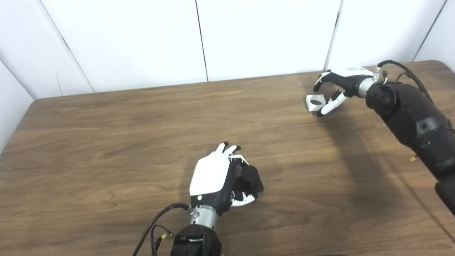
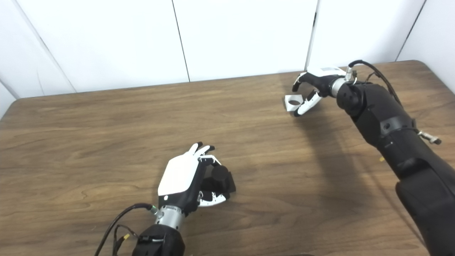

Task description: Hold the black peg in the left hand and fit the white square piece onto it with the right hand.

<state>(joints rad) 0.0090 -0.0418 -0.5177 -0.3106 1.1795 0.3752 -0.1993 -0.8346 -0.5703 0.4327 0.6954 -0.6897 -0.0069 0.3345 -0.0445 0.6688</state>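
While the peg looks to be in hand, the fitting itself is not yet done.

Near the middle of the tabletop (image 1: 106, 142), the left hand (image 1: 217, 181) has its fingers curled round the black peg (image 1: 250, 176), whose round stud points up from a dark base low over the wood. Far to the right, the right hand (image 1: 334, 90) is open around the white square piece (image 1: 315, 102), its round hole facing up; the piece is still on the tabletop. Peg and piece are well apart. What is left, as I judge it: grip the piece, carry it to the peg, line up hole over stud, and press it on.
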